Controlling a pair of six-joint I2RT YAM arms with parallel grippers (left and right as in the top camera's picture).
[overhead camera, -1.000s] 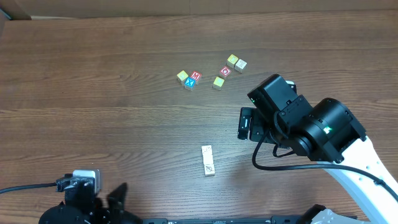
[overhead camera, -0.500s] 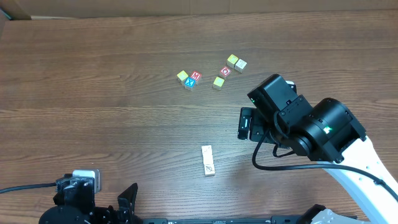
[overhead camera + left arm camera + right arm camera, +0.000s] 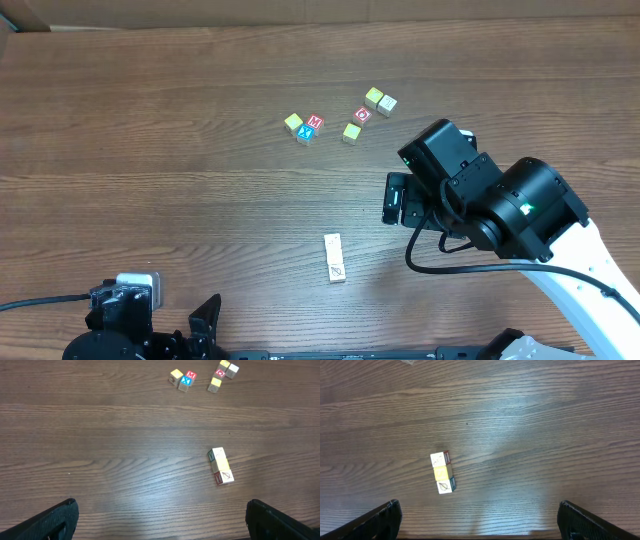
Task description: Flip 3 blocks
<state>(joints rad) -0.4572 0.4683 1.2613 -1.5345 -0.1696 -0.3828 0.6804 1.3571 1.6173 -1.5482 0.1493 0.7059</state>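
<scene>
The three blocks lie touching in a short row on the wooden table. In the right wrist view the blocks show a pale face with a red edge, a yellow face and a pale face with a leaf drawing. The left wrist view has the blocks right of centre. My left gripper is at the table's front left edge, open and empty, well short of the row; its wrist view shows the left gripper over bare wood. My right gripper hovers to the right of the row, and the right gripper is open and empty.
Several other cubes sit farther back: a yellow cube, the red M and blue X cubes, a yellow-green cube, the red O cube and a pale pair. The right arm's black body looms over the table's right side.
My left gripper's jaws have spread wider, its visible finger shifting right. The right arm and all the blocks have stayed put.
</scene>
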